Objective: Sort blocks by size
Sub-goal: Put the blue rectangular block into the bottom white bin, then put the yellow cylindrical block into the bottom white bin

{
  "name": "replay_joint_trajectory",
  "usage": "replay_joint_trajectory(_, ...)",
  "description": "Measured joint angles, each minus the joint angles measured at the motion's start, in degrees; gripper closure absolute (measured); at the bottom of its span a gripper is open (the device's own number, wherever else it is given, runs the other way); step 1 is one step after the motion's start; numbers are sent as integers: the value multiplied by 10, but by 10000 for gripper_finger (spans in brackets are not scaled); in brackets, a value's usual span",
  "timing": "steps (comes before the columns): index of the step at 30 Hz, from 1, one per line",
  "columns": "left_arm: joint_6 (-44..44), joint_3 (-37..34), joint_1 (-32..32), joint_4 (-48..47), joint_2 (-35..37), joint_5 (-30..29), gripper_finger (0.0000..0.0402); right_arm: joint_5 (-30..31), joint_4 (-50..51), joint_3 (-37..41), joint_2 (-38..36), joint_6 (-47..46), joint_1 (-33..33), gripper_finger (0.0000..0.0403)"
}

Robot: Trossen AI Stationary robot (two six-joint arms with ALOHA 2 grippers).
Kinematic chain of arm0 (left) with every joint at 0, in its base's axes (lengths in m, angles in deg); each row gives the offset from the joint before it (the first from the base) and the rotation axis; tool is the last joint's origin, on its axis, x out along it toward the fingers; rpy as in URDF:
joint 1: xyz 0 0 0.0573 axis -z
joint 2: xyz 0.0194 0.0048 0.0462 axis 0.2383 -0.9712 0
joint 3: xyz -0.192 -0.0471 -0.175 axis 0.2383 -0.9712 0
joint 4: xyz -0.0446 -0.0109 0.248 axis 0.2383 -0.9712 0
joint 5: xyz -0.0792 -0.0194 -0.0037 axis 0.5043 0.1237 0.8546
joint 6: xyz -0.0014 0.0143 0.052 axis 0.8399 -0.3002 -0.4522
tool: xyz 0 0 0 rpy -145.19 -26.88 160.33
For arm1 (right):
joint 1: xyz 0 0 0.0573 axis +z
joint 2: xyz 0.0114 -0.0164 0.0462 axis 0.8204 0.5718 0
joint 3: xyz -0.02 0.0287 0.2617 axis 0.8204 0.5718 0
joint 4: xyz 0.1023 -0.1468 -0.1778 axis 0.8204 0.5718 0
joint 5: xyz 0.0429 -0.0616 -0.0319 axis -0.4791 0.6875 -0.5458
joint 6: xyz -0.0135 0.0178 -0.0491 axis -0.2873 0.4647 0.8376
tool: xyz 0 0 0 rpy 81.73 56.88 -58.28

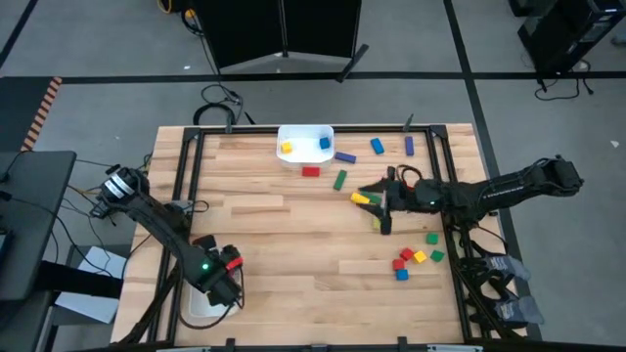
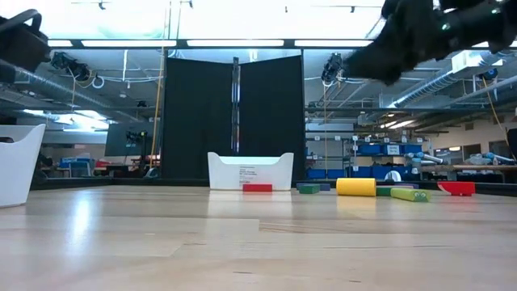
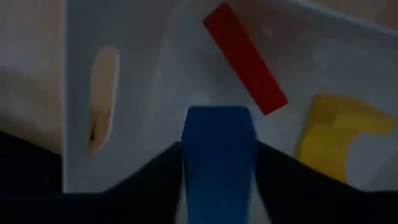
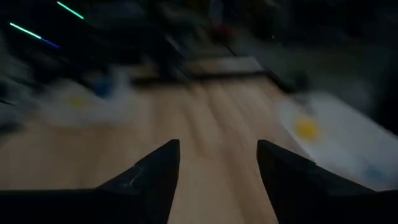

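Note:
My left gripper hangs at the table's near left corner, over a white tray, and is opening around a blue block. In the tray below it lie a red bar and a yellow block. My right gripper is open at the table's middle right, pointing toward the left edge, with nothing between its fingers. A yellow block lies on the table just beyond its fingertips. My left gripper has the blue block between its two fingers, one on each of two opposite sides. The fingers come from above, pointing down. The block is lifted clear, above the inside of the tray.
A second white tray at the far edge holds a yellow and a blue block. Around it lie a red bar, a green block, blue blocks and a purple one. Several small blocks cluster at the near right.

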Motion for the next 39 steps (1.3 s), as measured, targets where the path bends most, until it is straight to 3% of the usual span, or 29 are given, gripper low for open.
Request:
replay_joint_trajectory(4, -14, 16, -6, 18, 0, -20, 77, 21, 139, -37, 31, -52, -20, 153)
replay_joint_trajectory(7, -39, 51, -8, 30, 0, -83, 32, 10, 215, -63, 73, -75, -34, 133)
replay_joint_trajectory(15, -183, 154, 4, 110, 0, -378, 13, 18, 255, -87, 211, -75, -49, 122)
replay_joint_trajectory(19, -233, 163, 19, 143, 0, -474, 13, 52, 235, -88, 257, -64, -49, 127)
replay_joint_trajectory(30, -180, 142, 27, 144, -1, -547, 12, 62, 204, -88, 328, -61, -49, 138)
replay_joint_trajectory(39, -175, 142, 29, 143, -1, -574, 12, 86, 178, -89, 361, -60, -27, 211)
